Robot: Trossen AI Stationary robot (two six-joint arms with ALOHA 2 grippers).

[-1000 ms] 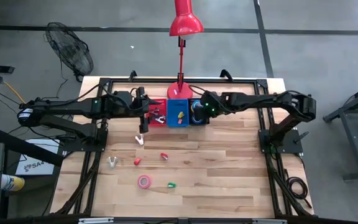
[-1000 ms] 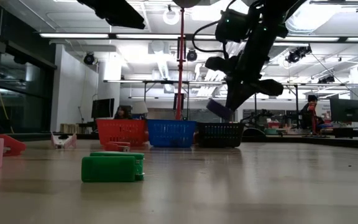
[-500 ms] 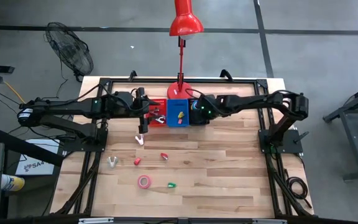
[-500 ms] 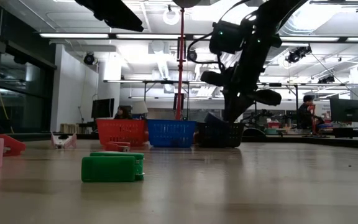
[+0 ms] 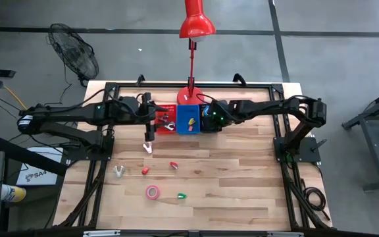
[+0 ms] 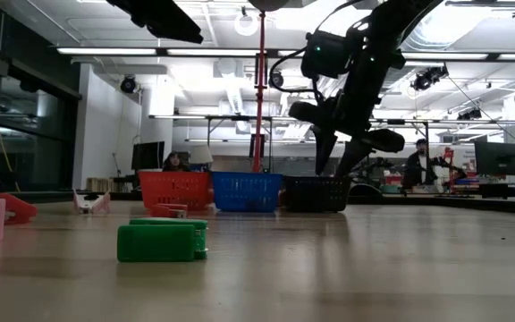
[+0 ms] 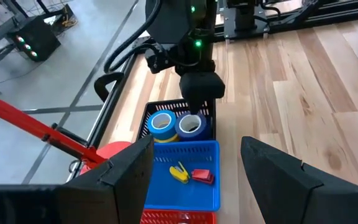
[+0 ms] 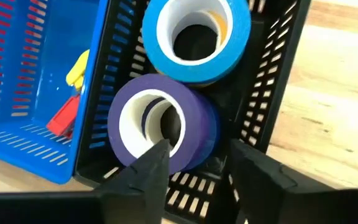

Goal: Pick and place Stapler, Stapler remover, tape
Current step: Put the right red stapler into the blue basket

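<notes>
Right pincer (image 8: 194,171), mine, hangs directly over the black bin (image 8: 278,68), fingers parted and empty, one finger at the core of the purple tape roll (image 8: 163,124) and the other just outside its wall. I judge the step in hand to be the release of this roll: it lies inside the bin, beside a blue tape roll (image 8: 194,37) already there. My next move calls for a straight lift clear of the bin wall, so neither finger drags the roll out, then a reach to the pink tape roll (image 5: 152,192) lying on the bench (image 5: 242,184), well apart from the bins. My left pincer (image 5: 149,131) waits, fingers parted and empty, over the red bin (image 5: 165,124). Purple roll: wide band, white core, resting tilted.
</notes>
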